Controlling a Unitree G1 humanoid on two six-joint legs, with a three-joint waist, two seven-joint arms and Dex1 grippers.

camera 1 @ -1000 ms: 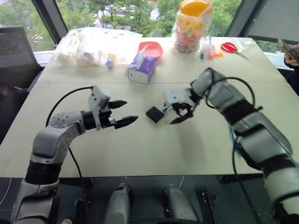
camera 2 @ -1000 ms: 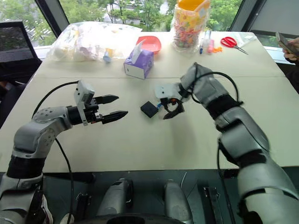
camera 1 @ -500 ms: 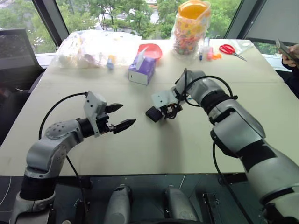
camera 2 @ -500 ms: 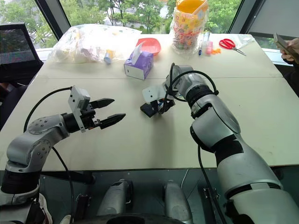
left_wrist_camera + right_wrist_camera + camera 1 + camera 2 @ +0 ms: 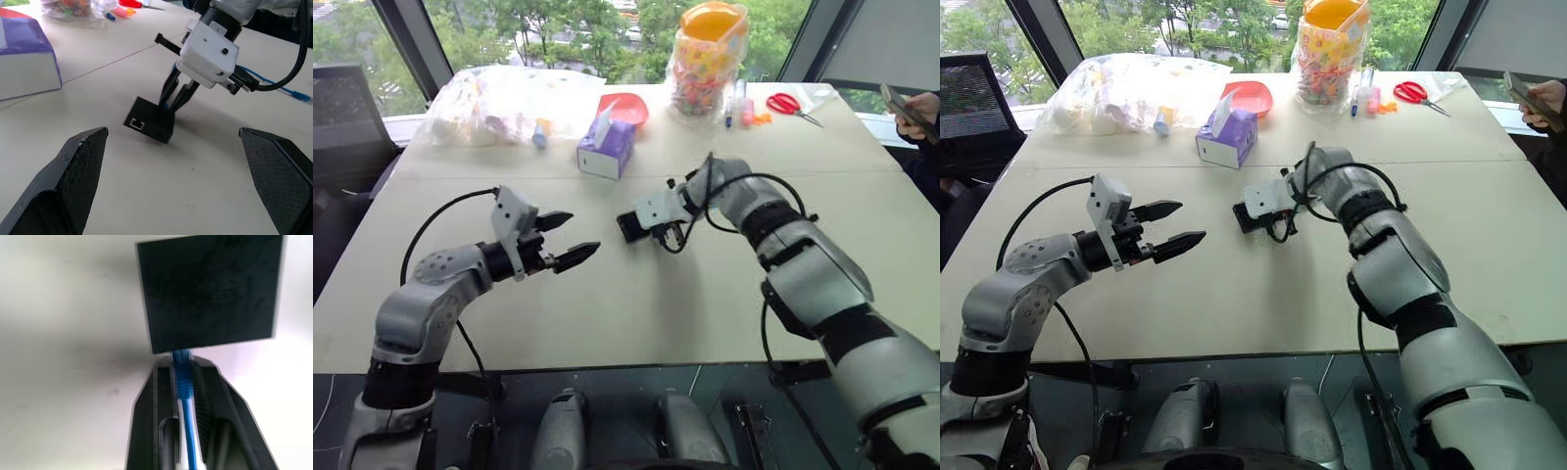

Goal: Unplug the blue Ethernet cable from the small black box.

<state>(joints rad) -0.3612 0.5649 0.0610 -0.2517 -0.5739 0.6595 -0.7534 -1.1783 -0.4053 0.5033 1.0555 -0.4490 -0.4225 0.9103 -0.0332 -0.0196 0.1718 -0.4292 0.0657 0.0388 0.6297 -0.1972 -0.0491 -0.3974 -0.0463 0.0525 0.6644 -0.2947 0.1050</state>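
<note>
On the beige table [image 5: 636, 313], your right gripper [image 5: 182, 377] pinches the thin bright blue Ethernet cable [image 5: 184, 387] right at the small flat matte black box [image 5: 210, 291]. Your left gripper [image 5: 566, 240] hovers nearby with its fingers spread wide.

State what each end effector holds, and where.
Right end effector: shut on the blue Ethernet cable beside the small black box. Left end effector: open, empty.

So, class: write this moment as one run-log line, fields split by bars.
stage: grasp | right gripper: shut on blue Ethernet cable at small black box | left gripper: open, apart | plug: still in
</note>
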